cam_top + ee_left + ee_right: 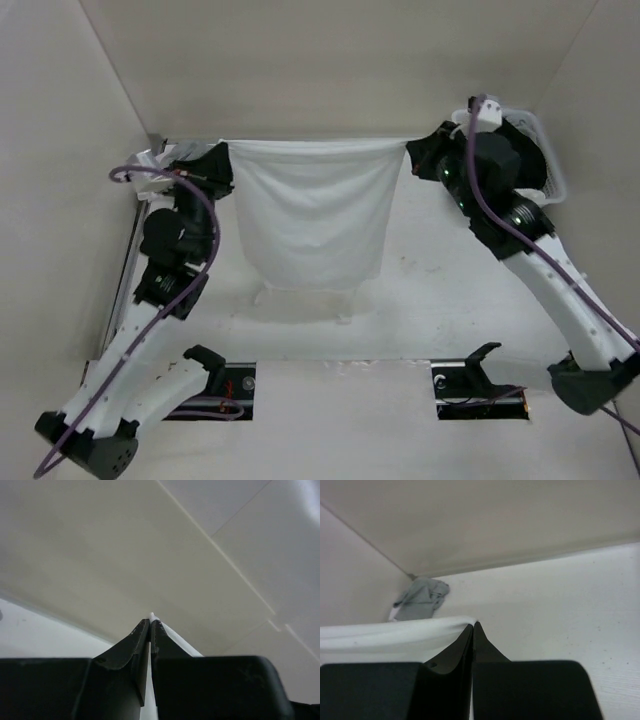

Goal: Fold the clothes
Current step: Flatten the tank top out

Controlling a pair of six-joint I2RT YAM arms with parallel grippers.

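Light and limp, the thin soft white cloth garment (315, 215) hangs clear of the pale table (450, 300) from its top corners, probably the surest holds, each pinched in the closed left gripper (225, 157) and right gripper (411, 152).

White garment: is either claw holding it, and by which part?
Both. The left claw pinches one top corner of the white garment, the right claw the other; it hangs stretched between them.

Bright, diffuse overhead light casts faint soft shadows; both wrist views look slightly hazy.
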